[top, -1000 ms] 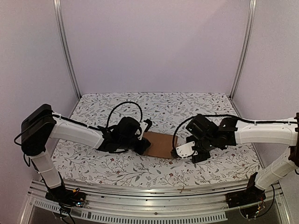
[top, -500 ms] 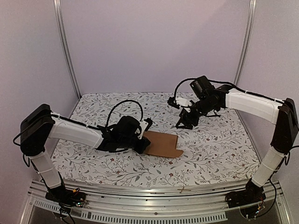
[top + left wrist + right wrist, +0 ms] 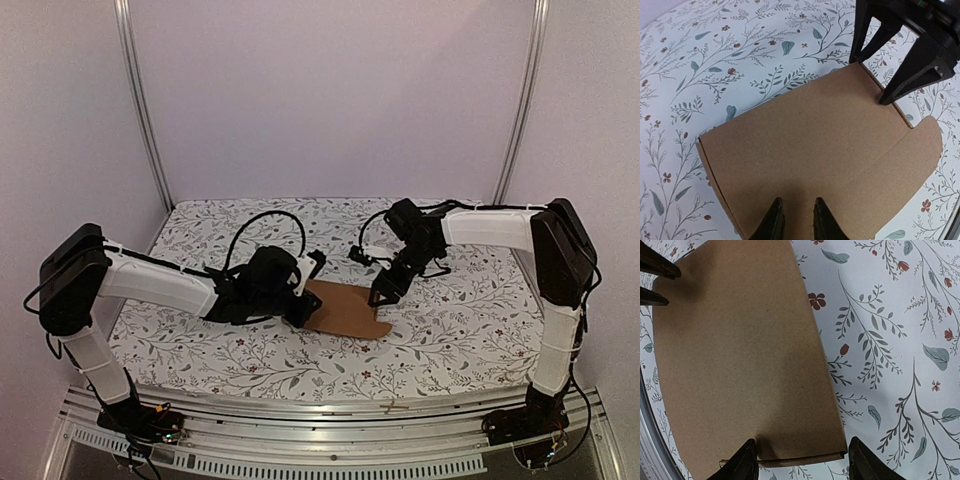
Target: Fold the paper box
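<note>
1. The paper box point(image 3: 348, 312) lies flat on the flower-patterned table point(image 3: 455, 335), near the middle and between the two arms.
2. In the left wrist view it is a plain brown sheet point(image 3: 810, 150) with a crease running to a rounded flap point(image 3: 907, 152) at one end.
3. The left gripper point(image 3: 305, 305) is low at the box's left end. Its jaws are narrow, with only a slim gap, and its fingertips point(image 3: 774, 220) sit over the cardboard; nothing shows between them.
4. The right gripper point(image 3: 382, 294) is at the box's opposite end with its jaws spread wide.
5. In the right wrist view its fingers point(image 3: 746, 460) stand at that end of the cardboard point(image 3: 740, 355), one on it and the other on the cloth beside it.
6. Whether the tips press on the box cannot be told.
</note>
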{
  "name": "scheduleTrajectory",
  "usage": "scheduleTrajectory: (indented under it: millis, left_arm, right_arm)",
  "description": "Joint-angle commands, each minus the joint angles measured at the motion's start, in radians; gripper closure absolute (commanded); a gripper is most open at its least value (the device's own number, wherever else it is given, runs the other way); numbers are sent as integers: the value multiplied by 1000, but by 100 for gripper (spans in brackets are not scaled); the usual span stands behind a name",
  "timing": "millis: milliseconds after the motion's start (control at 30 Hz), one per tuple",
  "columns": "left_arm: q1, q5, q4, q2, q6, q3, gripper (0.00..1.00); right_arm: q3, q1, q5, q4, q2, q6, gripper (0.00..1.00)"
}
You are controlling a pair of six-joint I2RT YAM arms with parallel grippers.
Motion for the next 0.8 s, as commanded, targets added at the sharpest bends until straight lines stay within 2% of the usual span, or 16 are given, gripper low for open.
scheduleTrajectory:
  millis: [0,167,333,433,567,767]
  left_arm:
    - [9,-60,-32,-23,-1,-13,73]
    - [24,-163,-87,-135,-24,-32,57]
    - [49,-204,-162,-213,3,-44,47]
    - [109,-147,-187,-198,-24,-37,45]
    - [166,-28,-220,-135,-63,21,46]
    - [166,18,-199,-112,-74,47,48]
  right_arm:
    - [-2,3,23,-16,10,22,41]
    - [24,3,35,-52,-80,13,37]
    - [-3,7,34,-71,-230,-64,33]
    - [-54,32,131,-59,-289,-118,32]
    - [-83,46,205,-35,-275,-130,35]
    - [-5,45,140,3,-188,-84,37]
